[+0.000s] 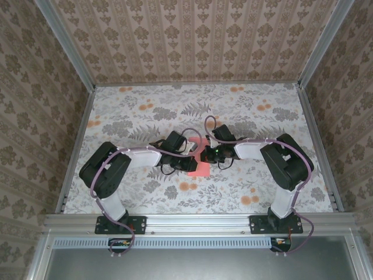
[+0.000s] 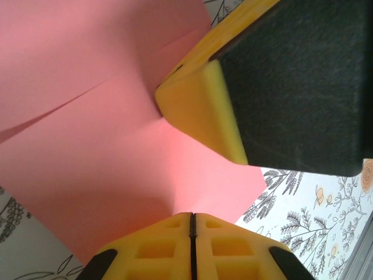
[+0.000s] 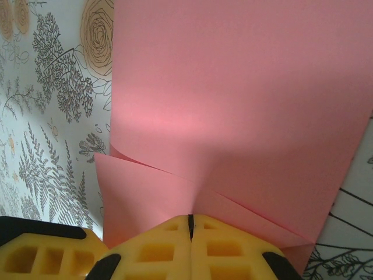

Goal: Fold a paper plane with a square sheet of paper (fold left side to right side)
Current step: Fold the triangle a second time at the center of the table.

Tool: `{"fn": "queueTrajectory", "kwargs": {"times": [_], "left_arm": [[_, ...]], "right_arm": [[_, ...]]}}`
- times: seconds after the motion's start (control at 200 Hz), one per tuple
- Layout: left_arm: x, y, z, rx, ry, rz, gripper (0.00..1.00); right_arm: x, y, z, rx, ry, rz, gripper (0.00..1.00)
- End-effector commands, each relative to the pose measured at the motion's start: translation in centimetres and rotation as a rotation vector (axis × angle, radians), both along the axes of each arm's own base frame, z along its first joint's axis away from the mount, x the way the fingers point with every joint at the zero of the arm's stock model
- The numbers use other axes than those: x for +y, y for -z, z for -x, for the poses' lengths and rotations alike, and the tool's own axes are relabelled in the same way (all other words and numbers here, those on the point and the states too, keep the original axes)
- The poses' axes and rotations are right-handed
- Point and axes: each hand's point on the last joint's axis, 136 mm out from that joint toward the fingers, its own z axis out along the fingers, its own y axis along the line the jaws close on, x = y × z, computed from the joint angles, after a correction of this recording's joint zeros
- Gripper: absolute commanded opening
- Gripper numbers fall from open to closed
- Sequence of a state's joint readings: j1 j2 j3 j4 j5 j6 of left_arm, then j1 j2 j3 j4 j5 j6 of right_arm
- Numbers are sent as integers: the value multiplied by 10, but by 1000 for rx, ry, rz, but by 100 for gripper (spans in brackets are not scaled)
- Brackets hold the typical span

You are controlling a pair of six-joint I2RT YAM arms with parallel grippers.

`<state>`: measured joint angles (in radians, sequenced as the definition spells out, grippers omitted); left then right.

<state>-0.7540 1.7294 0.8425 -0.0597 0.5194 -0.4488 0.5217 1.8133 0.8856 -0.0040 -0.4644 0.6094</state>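
Flowered counter (image 1: pixel 145 111) bears the square sheet of paper (image 1: pixel 199 163) at its middle, partly lifted, my left pincer (image 1: pixel 182 153) clamped on its left side and my right pincer (image 1: pixel 208 154) clamped on its right, the two close together

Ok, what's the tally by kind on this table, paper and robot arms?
Pink paper sheet: 1
Robot arms: 2, the left arm and the right arm
Total: 3
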Motion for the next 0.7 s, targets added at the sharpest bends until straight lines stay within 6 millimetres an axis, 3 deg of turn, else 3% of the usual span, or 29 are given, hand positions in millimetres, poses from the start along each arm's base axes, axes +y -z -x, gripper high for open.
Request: {"fn": "queueTrajectory", "kwargs": {"times": [0.0,0.695], "left_arm": [[-1,-1,0,-6,19,-15,9],[34,23,25,43,-11,-111,9]], "right_arm": [[-9,21,11,73,6,62,0],[-13,19,11,68,-4,98,0]]}}
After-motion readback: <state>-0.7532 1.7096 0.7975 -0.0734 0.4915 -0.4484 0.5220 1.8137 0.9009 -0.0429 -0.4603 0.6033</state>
